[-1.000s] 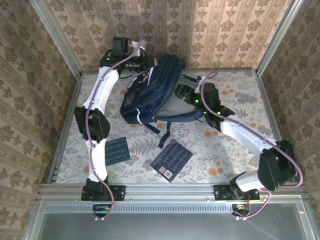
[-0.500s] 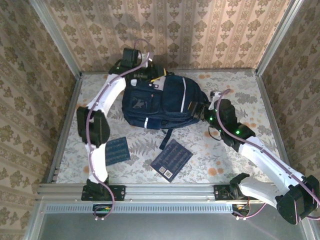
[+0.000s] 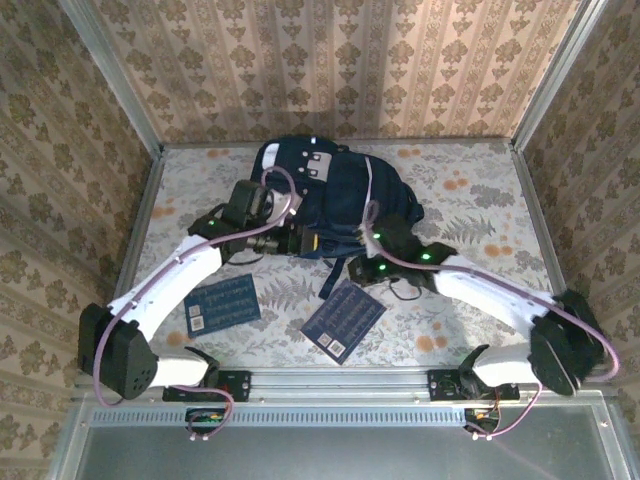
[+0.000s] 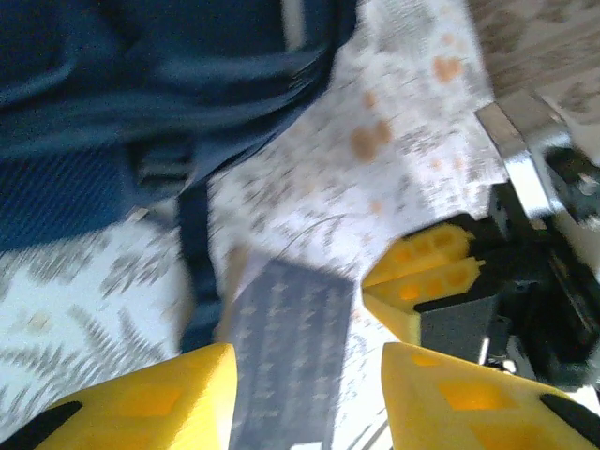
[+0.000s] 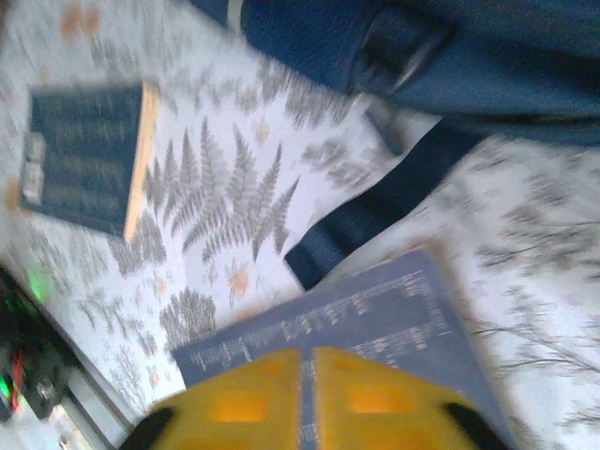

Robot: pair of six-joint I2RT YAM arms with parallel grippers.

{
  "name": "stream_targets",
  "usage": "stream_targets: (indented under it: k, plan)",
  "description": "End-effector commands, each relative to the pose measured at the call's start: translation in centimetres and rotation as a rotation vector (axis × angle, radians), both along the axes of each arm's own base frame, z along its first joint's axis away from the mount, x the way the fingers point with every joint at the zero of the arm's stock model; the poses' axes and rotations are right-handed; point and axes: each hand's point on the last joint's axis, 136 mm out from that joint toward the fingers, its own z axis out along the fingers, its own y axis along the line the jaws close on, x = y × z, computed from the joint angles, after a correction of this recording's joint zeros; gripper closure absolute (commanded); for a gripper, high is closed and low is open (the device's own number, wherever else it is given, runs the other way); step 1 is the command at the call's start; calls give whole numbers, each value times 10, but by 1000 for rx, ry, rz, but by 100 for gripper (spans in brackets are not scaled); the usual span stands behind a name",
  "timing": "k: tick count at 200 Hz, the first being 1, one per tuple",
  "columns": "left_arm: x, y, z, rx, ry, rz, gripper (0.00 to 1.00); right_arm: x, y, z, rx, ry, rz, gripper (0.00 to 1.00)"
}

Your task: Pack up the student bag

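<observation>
Navy fabric student bag (image 3: 345, 190), white-striped; flat navy booklet (image 5: 375, 314), print illegible; left gripper (image 4: 305, 384) spread, right gripper (image 5: 307, 366) pressed together, empty.

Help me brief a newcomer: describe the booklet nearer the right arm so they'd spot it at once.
Find the big navy student bag at the back of the floral table. Its dark strap trails toward the near edge, ending by a flat navy printed booklet. Unlike the other booklet farther left, this one lies turned cornerwise, like a diamond.
</observation>
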Motion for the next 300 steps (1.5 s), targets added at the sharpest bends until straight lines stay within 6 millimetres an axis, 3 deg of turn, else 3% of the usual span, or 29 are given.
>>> stream_targets:
  k: [1,11,20,55,93,113,141,157,171,197,222,246,275,300]
  plan:
    - [7,26,1,-2,-33,99,54,-16,22,-21,-102,34,149,92]
    - [5,29,0,-1,-30,110,53,-18,27,-32,-138,37,177,100]
    - [11,40,-1,4,-26,153,52,-19,29,-39,-181,36,203,100]
    - [8,48,-2,-1,-16,173,51,-31,39,-58,-251,82,287,100]
    - [12,46,-3,-14,-4,167,51,-35,28,-97,-337,162,278,100]
    - [15,44,-5,-18,5,160,52,-23,19,-112,-337,181,192,100]
    - [18,39,-6,-29,20,147,52,16,-11,-122,-304,210,-80,100]
    - [18,35,-11,-43,41,139,52,37,-38,-120,-241,236,-293,100]
    - [18,32,-17,-49,66,134,52,43,-56,-117,-140,246,-425,100]
    - [13,24,-36,-45,115,111,51,37,-55,-103,-64,246,-412,100]
    - [9,9,-56,-25,160,79,48,33,-68,-78,-26,178,-447,75]
    - [0,-15,-70,-5,184,16,46,35,-106,-52,-87,71,-530,62]
    - [6,-37,-61,57,95,-63,46,15,-132,-42,-125,78,-589,62]
    - [10,-73,-58,80,77,-171,46,-10,-128,-41,-22,164,-620,63]
